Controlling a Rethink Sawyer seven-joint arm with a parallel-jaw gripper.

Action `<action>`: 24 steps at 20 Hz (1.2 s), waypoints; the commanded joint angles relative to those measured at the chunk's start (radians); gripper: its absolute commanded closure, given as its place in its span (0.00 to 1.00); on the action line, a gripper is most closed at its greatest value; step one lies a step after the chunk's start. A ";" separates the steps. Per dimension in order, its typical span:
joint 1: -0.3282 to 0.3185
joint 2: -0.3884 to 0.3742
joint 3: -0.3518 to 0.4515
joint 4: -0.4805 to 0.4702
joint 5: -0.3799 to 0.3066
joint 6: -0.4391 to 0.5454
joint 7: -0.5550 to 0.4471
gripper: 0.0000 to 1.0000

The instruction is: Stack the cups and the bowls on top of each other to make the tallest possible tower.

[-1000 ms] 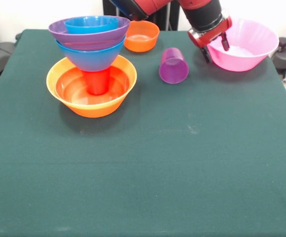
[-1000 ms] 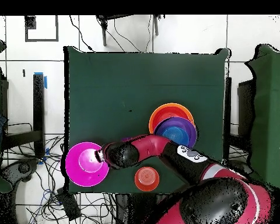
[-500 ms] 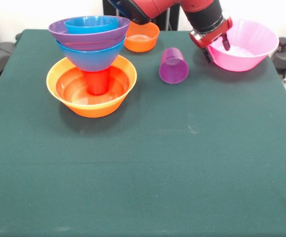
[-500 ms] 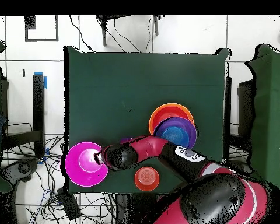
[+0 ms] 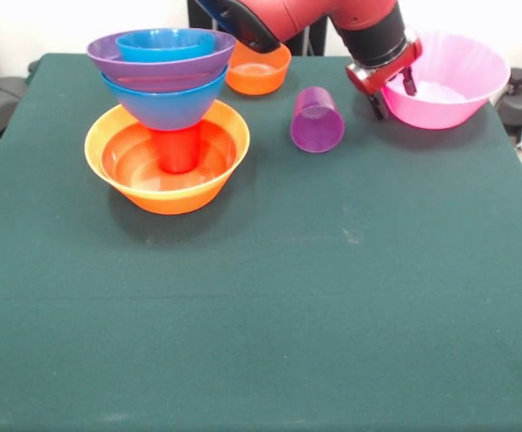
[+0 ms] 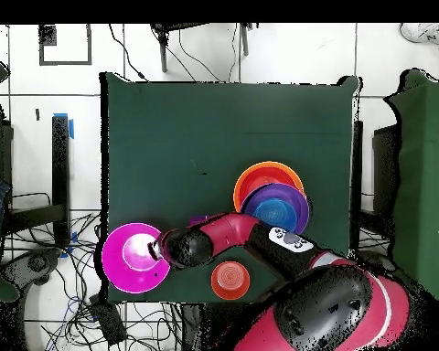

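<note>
At the far left the tower (image 5: 166, 135) is seen — red cup under blue, purple and small blue bowls in the large orange bowl. The purple cup (image 5: 317, 119) lies tipped mid-table. At the far right the pink bowl (image 5: 450, 81) is straddled at its near-left rim by the open gripper (image 5: 392, 88); it should be lifted level — and high enough to clear the cup.
</note>
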 commanded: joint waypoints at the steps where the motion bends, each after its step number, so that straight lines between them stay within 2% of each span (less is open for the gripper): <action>1: 0.065 0.039 -0.084 -0.152 -0.119 0.033 -0.066 0.00; 9: 0.087 0.056 -0.107 -0.171 -0.125 0.026 -0.049 0.00; 10: 0.088 0.057 -0.104 -0.172 -0.123 0.037 -0.059 1.00; 13: 0.093 0.032 -0.102 -0.159 -0.132 -0.015 -0.029 1.00; 14: 0.085 0.015 -0.085 -0.146 -0.130 0.005 -0.055 1.00; 18: 0.083 -0.028 -0.095 -0.102 -0.059 0.000 0.040 1.00; 21: 0.076 -0.038 -0.070 -0.106 -0.060 0.025 0.000 1.00; 24: 0.071 -0.056 -0.066 -0.094 -0.038 0.030 0.016 1.00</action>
